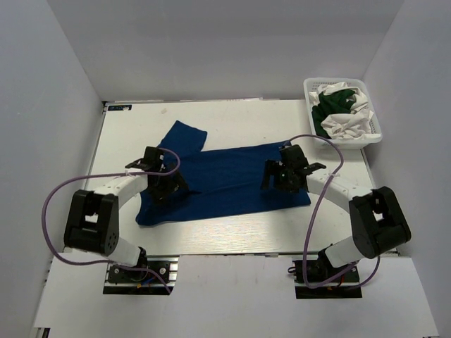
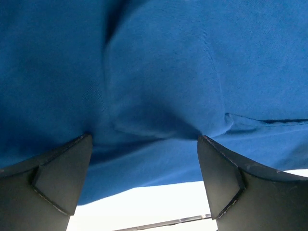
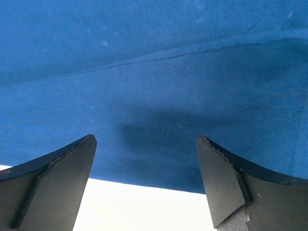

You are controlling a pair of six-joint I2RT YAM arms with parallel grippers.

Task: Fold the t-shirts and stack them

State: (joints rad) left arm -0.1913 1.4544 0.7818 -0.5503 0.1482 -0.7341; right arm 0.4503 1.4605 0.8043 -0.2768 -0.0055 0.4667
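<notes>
Two sets of jaws stand wide apart, and neither holds anything. In the left wrist view the left jaws point at the royal blue t-shirt (image 2: pixel 159 72), with their tips right at the cloth. The cloth is rumpled into soft creases between them. A stitched hem shows just beyond the right tip, and a strip of white bench (image 2: pixel 144 207) lies below the shirt's edge. Whether the tips press into the fabric I cannot tell.

In the right wrist view the right jaws are spread the same way over smoother blue cloth (image 3: pixel 154 72). One long fold line crosses above them, and the bare bench (image 3: pixel 139 207) shows beneath the near edge.

From above, the blue t-shirt (image 1: pixel 225 179) lies spread across the middle of the bench (image 1: pixel 239 120), with one sleeve reaching toward the far left. The left arm (image 1: pixel 116 186) bends in over the shirt's left part. The right arm (image 1: pixel 338 186) bends in over its right part, near that end of the cloth.

At the far right corner, well apart from the shirt, sits a white mesh basket (image 1: pixel 308 88). It holds a dark green tee (image 1: pixel 337 104) and crumpled white tees (image 1: pixel 345 127).
</notes>
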